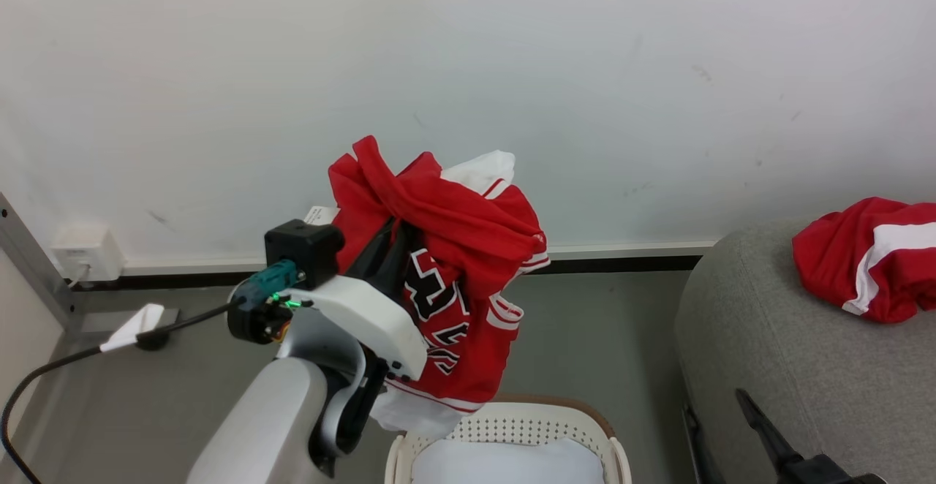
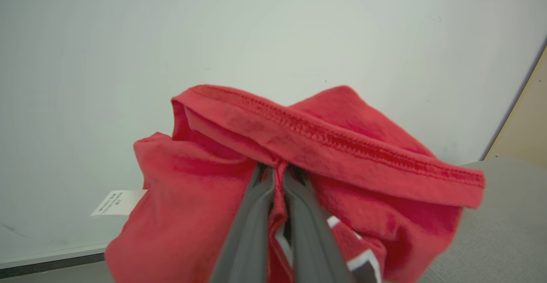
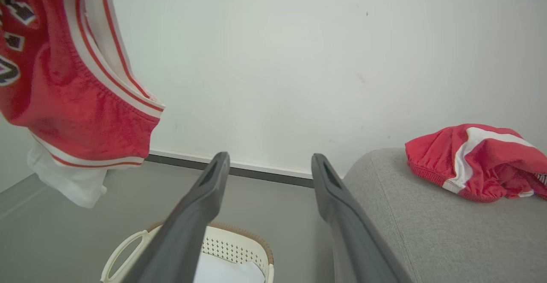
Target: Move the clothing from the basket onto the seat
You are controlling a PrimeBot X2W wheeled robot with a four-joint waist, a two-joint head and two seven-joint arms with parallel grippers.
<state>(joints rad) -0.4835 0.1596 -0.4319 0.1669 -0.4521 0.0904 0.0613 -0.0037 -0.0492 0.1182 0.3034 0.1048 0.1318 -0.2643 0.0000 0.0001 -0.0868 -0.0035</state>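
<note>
L gripper point(image 2: 276, 172) clamps red jersey point(image 1: 457, 265) (tips buried); R gripper point(image 3: 269, 158) spread, empty.

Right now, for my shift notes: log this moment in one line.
left gripper: shut on red white-striped jersey above cream perforated basket; right gripper: open; grey woven seat: another red garment
</note>
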